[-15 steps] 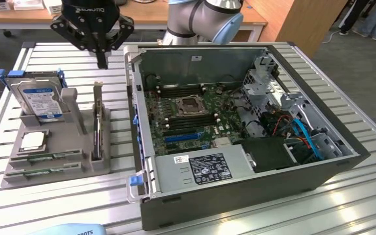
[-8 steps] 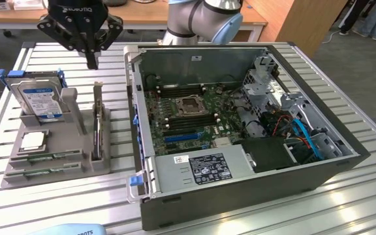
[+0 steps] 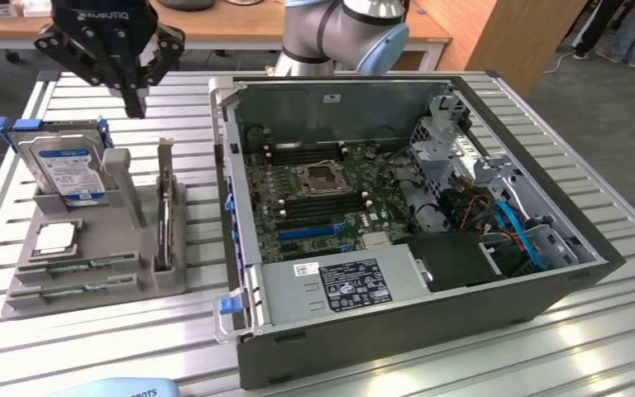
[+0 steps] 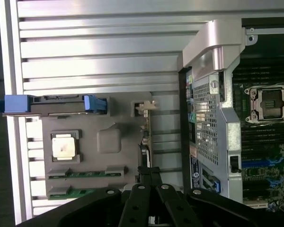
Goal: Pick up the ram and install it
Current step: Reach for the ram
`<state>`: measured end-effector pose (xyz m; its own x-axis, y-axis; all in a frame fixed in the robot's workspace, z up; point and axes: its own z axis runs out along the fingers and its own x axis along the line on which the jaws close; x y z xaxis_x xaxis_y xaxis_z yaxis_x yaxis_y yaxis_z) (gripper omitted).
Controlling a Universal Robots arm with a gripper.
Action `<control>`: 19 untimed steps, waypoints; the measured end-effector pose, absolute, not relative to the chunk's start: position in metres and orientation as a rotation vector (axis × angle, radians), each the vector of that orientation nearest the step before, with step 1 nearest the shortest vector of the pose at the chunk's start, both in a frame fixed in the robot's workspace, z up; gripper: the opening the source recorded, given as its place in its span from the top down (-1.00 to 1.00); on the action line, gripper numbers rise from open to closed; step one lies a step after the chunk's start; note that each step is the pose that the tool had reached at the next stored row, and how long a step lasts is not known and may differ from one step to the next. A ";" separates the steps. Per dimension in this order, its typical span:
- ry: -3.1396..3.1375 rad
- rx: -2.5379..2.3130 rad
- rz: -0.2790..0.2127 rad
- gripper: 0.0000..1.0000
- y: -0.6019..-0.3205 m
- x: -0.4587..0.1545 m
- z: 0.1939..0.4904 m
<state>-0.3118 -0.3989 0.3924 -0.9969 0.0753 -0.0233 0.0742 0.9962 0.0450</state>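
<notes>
Slatted metal table [image 3: 97,339]: all items are carried on it.

Grey holder [image 3: 108,248] [image 4: 109,142]: set on the table at the exterior view's left, just beside the computer case.

Ram sticks [image 3: 80,265] [image 4: 85,174]: two green sticks stand on their long edges, side by side, in slots at the near end of the holder. Neither is gripped.

Processor chip [image 3: 55,238] [image 4: 65,146]: seated flat in a square recess just behind the ram sticks.

Expansion card [image 3: 163,215] [image 4: 146,127]: stood on edge along the holder's case-side edge.

Hard drive [image 3: 64,169] [image 4: 52,104]: stood upright at the holder's far end, framed by a blue carrier.

Computer case [image 3: 428,322]: laid on its side with the panel off. The motherboard [image 3: 307,198] and the bare processor socket [image 3: 320,178] [image 4: 266,104] are exposed.

Gripper [image 3: 133,107] [image 4: 149,171]: hung above the holder's far end, clear of every item, with the fingers pressed together on nothing.

Robot arm [image 3: 346,29]: mounted behind the case.
</notes>
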 end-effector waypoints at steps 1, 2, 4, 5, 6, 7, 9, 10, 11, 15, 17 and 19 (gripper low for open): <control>3.114 0.117 0.069 0.80 -0.399 -0.314 0.392; 3.114 0.117 0.069 0.80 -0.399 -0.317 0.392; 3.114 0.117 0.069 0.80 -0.399 -0.322 0.392; 3.114 0.117 0.069 0.80 -0.399 -0.325 0.392; 3.114 0.117 0.069 0.80 -0.399 -0.327 0.392; 3.114 0.117 0.069 0.80 -0.399 -0.330 0.392; 3.114 0.117 0.069 0.80 -0.399 -0.334 0.392; 3.114 0.117 0.069 0.80 -0.399 -0.336 0.392; 3.114 0.117 0.069 0.80 -0.399 -0.339 0.392; 3.114 0.117 0.069 0.80 -0.399 -0.347 0.392; 3.114 0.117 0.069 0.80 -0.399 -0.351 0.392; 3.114 0.117 0.069 0.80 -0.399 -0.355 0.392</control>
